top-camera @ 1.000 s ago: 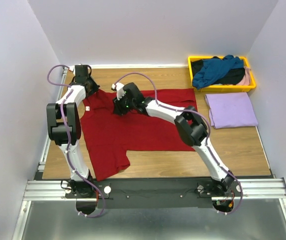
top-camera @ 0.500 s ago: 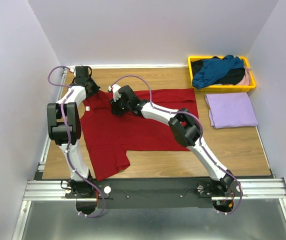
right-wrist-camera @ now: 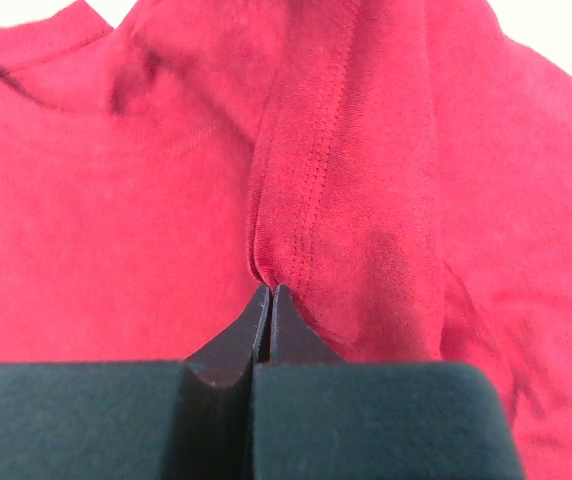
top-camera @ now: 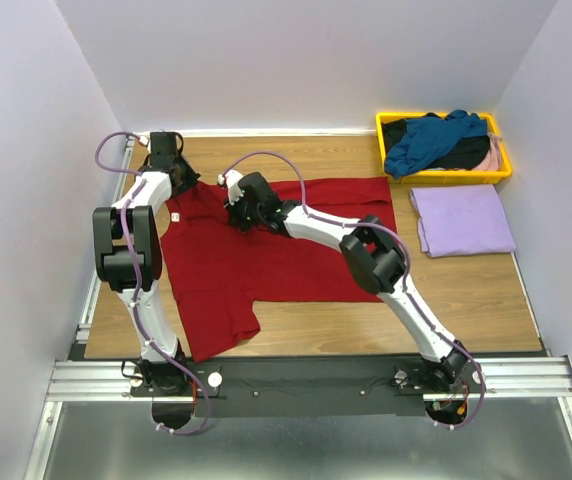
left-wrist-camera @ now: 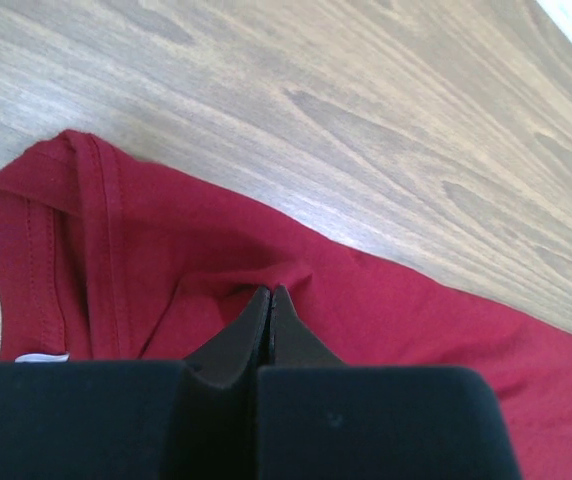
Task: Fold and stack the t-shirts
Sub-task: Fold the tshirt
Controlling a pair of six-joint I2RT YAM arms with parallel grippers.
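Dark red cloth t-shirt lay spread flat on the wooden table, left of centre. Left end effector was closed, pinching a raised ridge of the shirt near its far-left edge. Right end effector was closed on a stitched hem fold near the collar. Folded lavender t-shirt lay a small gap apart at right, just before the yellow plastic tray, which held a teal blue t-shirt, a black t-shirt and a pale pink t-shirt.
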